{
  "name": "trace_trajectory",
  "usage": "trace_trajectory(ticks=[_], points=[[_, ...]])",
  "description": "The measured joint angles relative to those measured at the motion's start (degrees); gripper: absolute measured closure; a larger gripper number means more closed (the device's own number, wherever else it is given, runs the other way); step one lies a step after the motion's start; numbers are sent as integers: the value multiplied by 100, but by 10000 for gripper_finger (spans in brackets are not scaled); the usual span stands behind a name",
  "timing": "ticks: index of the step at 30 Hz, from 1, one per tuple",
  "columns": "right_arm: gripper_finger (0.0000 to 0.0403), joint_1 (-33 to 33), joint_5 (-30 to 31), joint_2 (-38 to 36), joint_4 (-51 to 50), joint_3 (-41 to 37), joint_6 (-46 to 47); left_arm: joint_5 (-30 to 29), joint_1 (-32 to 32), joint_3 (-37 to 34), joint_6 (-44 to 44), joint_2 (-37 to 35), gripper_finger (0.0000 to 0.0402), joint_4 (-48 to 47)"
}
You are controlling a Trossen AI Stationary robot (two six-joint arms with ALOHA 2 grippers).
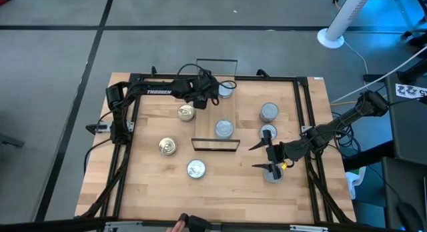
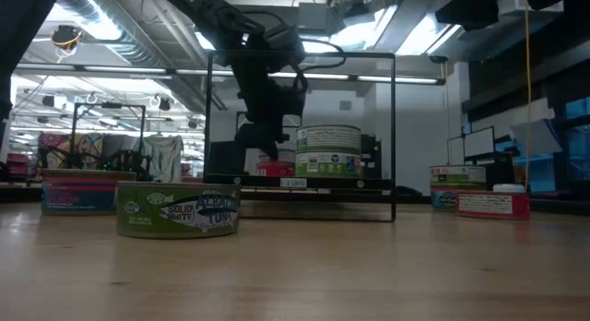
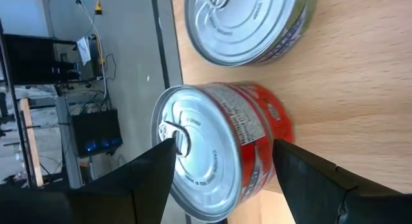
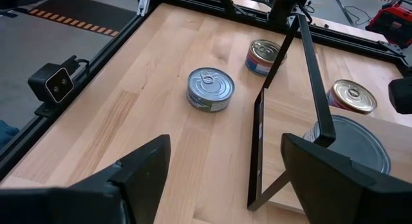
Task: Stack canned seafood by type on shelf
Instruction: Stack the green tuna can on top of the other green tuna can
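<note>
Tins look rigid and slick. My left tool (image 3: 222,163) straddles the red-labelled tin (image 3: 222,150), fingers wide, gripping nothing; I'd clamp its sides.

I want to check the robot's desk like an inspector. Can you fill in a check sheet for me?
Surface: wooden table, inside a black frame.
Job's things: shelf with three tins on it; red tin at its far end; other tins loose on the table.
Clutter: nothing seen.
Claws: left claw open around the red tin; right claw open, over the table's right side, beside the shelf.
Cables: white cable on the floor; cables along the arms.
Surroundings: grey floor, white stand, a hand at the near edge.
</note>
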Motion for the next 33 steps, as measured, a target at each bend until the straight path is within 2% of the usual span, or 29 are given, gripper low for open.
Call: trace_trajectory(ticks=[12, 17, 23, 28, 33], points=[[107, 2, -1, 2, -26, 4, 0, -278, -308, 92, -86, -632, 147, -83], [107, 0, -2, 2, -39, 4, 0, -396, -451, 92, -566, -1099, 147, -658], [107, 1, -2, 2, -31, 4, 0, -405, -736, 92, -1098, -1552, 147, -1848], [107, 0, -2, 2, -31, 4, 0, -410, -1088, 92, -2216, -1753, 147, -2877], [107, 2, -2, 2, -31, 4, 0, -339, -1519, 92, -4367, -1812, 147, -3999]])
